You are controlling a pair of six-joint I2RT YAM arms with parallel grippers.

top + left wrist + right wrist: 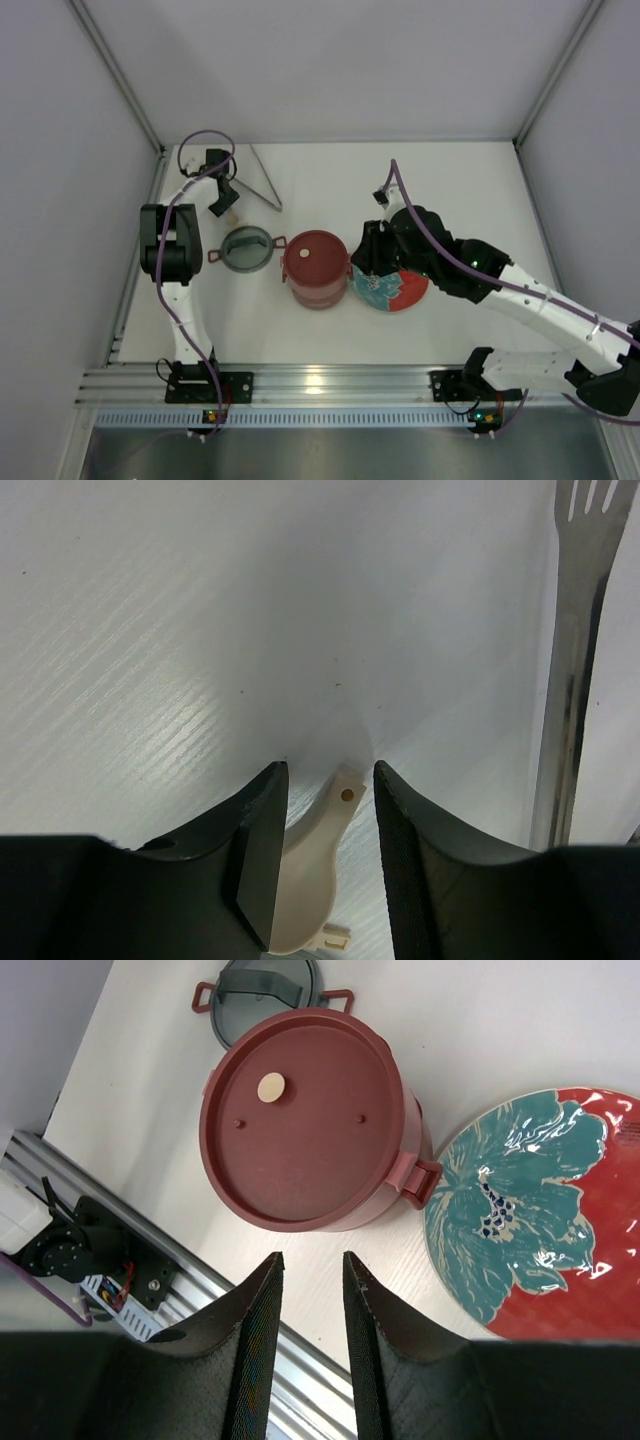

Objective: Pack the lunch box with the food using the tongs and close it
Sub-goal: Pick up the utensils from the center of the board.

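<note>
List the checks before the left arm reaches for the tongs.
1. Left gripper open: ok.
2. Tongs free of any grip: ok.
3. Cream piece clear of left gripper: not ok, it lies between the jaws.
4. Right gripper open and empty: ok.
5. Lunch box open for packing: not ok, lid on.
6. Food located: cannot tell, none visible.

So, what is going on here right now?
The lunch box is closed, its maroon lid on, beside the flowered plate. The right pincer hangs open near it, holding nothing. The left pincer is open over a small cream piece on the table; the tongs lie untouched beside it.
</note>
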